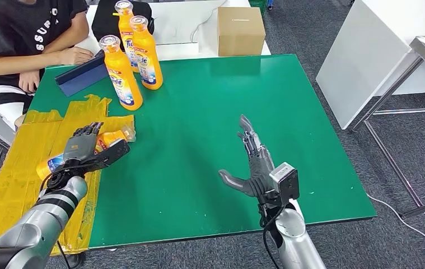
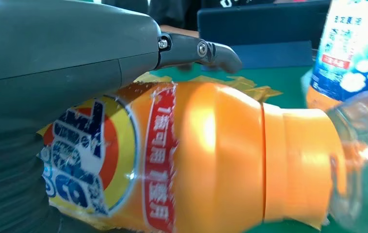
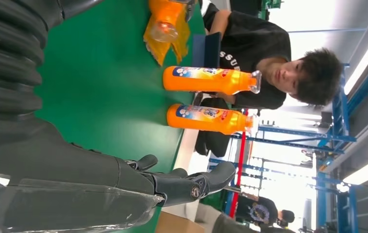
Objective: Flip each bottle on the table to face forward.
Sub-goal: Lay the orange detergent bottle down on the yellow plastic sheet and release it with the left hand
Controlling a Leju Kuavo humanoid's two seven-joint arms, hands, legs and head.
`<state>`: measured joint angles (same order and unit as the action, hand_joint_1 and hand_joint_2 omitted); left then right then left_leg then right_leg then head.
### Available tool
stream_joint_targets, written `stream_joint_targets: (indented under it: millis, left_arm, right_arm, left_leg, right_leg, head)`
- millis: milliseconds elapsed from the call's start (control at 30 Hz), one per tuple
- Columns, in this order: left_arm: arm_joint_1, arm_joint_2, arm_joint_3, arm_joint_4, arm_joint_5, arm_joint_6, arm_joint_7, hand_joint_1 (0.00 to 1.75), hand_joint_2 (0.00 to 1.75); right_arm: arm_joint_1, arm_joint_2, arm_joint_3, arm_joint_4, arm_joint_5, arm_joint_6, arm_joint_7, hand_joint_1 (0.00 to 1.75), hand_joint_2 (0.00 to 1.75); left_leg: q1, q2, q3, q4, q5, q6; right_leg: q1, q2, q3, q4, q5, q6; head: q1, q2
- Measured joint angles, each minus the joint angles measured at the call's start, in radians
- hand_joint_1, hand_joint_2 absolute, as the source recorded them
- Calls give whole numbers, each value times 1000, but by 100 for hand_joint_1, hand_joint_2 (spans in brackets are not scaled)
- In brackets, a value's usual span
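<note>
While lying on yellow tape (image 1: 8, 179) at lower left, bottle (image 1: 109, 138) is under open left hand (image 1: 87, 148); right hand (image 1: 255, 165) released, fingers spread, lower centre over green tabletop (image 1: 199, 112); three bottles (image 1: 121, 75) upright, upper left.

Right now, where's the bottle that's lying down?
In the head view the lying bottle sits at the table's near-left on the yellow tape patch, under the left hand, nearer than the three upright bottles.
</note>
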<state>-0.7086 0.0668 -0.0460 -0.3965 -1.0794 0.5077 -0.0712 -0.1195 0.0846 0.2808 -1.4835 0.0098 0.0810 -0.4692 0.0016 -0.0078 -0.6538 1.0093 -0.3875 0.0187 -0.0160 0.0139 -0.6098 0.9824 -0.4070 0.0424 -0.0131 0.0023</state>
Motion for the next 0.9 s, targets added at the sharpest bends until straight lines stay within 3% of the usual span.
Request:
stream_joint_targets:
  millis: [467,700,833,900]
  left_arm:
    - [7,0,18,-1,7,21,-10,0,175]
    - [30,-2,19,-45,-5,179,-106,0,175]
    - [48,-13,17,-101,55,170,-161,0,175]
    - [85,-29,16,-187,196,113,-237,0,175]
  right_arm:
    - [-4,2,0,23,6,-6,0,0,175]
    - [-3,2,0,33,18,-14,-1,0,175]
    - [0,2,0,34,23,-25,-4,0,175]
    - [16,2,-1,29,32,-42,-8,0,175]
  left_leg:
    - [0,0,0,0,0,0]
    - [0,0,0,0,0,0]
    - [0,1,0,0,0,0]
    - [0,1,0,0,0,0]
  right_leg:
    - [0,0,0,0,0,0]
    - [0,0,-1,0,0,0]
    - [0,0,-1,0,0,0]
    - [0,0,-1,0,0,0]
  head:
    - [0,0]
    - [0,0]
    - [0,0]
    - [0,0]
